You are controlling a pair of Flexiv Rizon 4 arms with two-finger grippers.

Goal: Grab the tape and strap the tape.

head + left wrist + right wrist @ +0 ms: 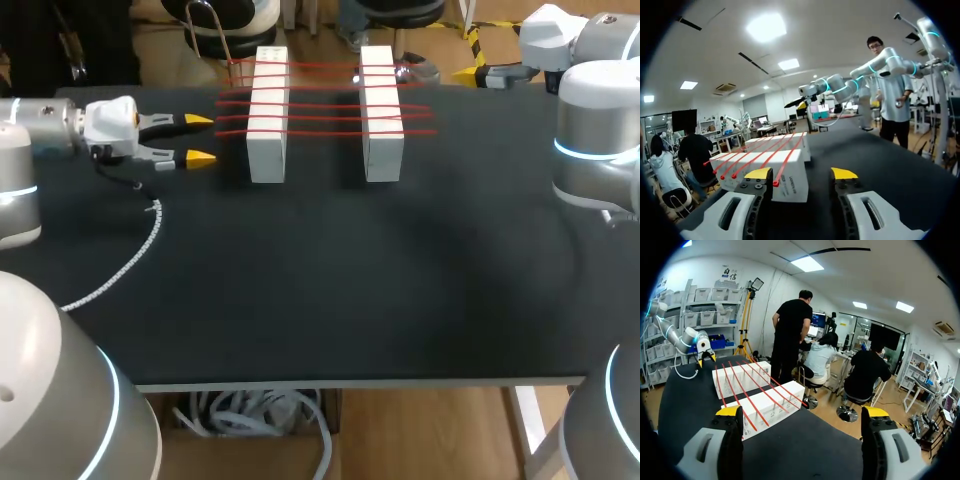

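Head view, upper left to upper right. The left gripper (200,139) (fingers apart, holding nothing) pointed rightward at the nearer of 2 white blocks (268,120). The red tape (322,118) lay in parallel strands across both blocks, long axis left-right, along the gripper's line. The right gripper (801,412), likewise spread and empty, stood farther off — so the left arm was judged nearer, with the tape ends just ahead of its tips.

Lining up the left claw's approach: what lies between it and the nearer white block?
Only bare black table in the head view, apart from red tape ends jutting from the white block toward the left claw. The left wrist view agrees.
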